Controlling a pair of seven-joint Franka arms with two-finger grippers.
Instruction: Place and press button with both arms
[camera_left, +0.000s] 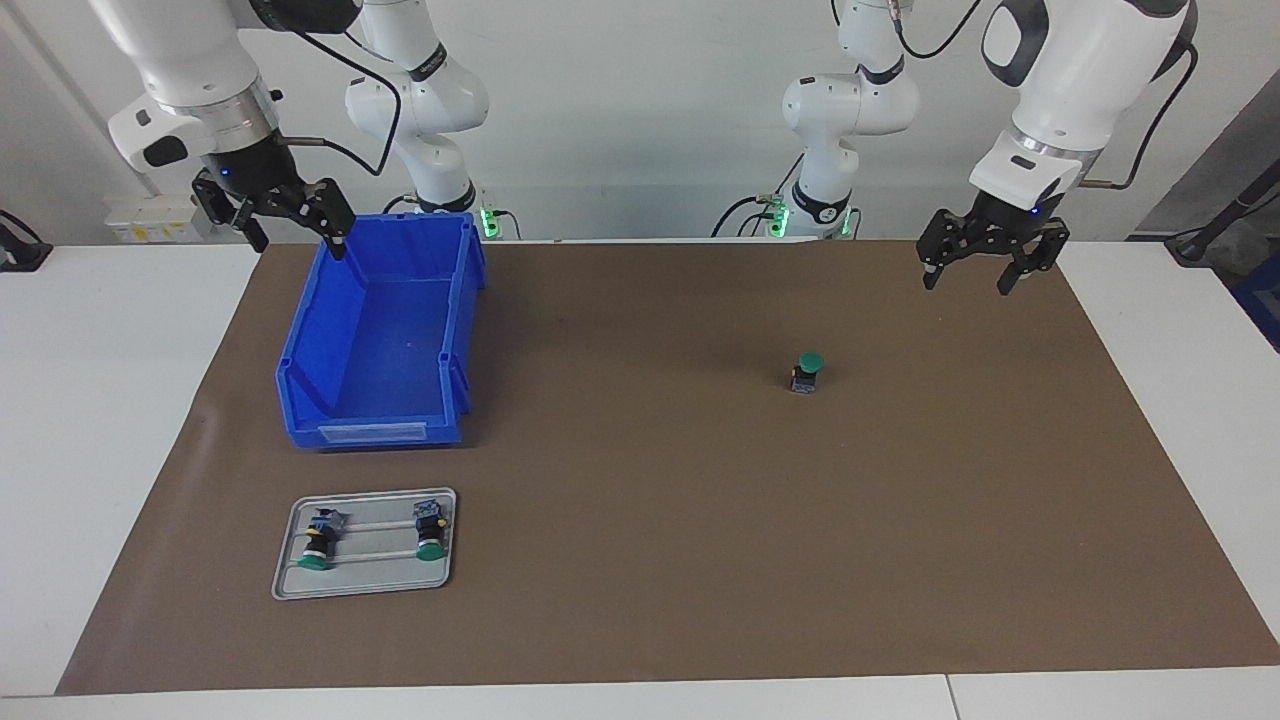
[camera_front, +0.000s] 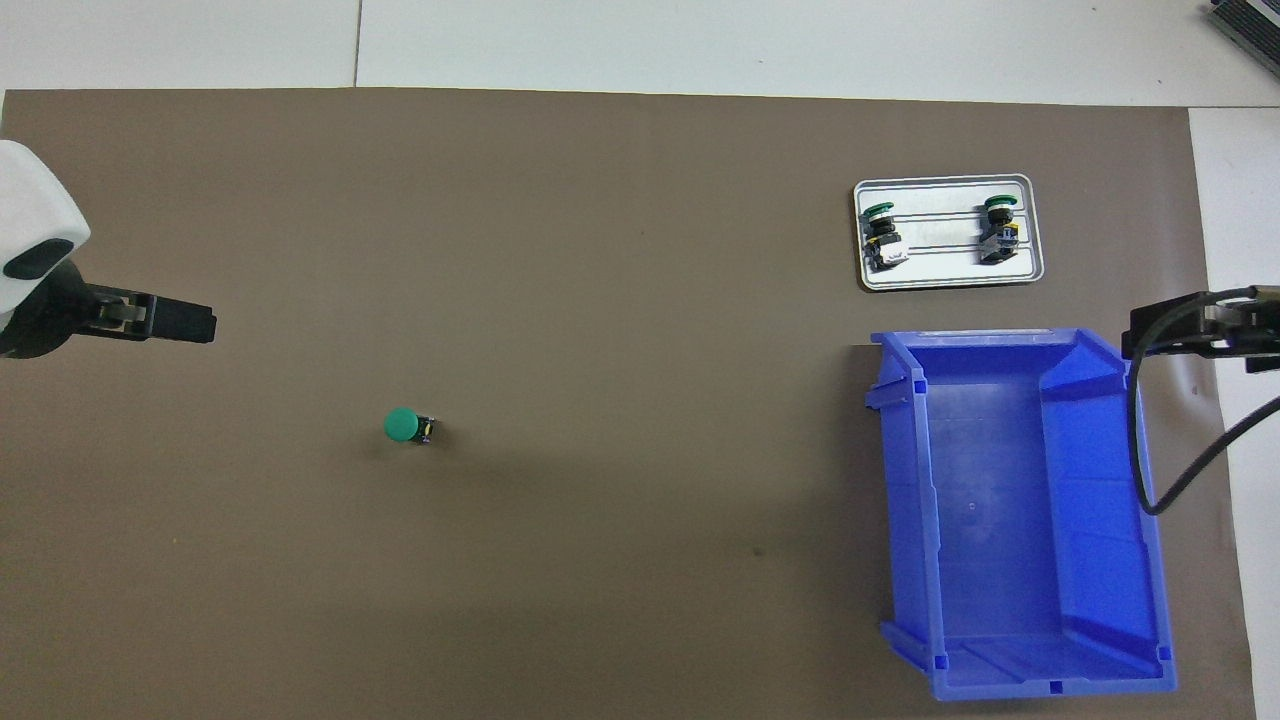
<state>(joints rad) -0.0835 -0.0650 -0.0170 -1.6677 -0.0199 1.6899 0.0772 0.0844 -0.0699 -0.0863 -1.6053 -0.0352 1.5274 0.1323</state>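
A green-capped button stands upright on the brown mat, toward the left arm's end of the table; it also shows in the overhead view. My left gripper hangs open and empty in the air over the mat's left part, apart from the button; it also shows in the overhead view. My right gripper hangs open and empty over the blue bin's end nearest the tray; the overhead view shows it too.
A blue open bin stands empty toward the right arm's end. A grey tray lies farther from the robots than the bin, with two more green-capped buttons lying on their sides.
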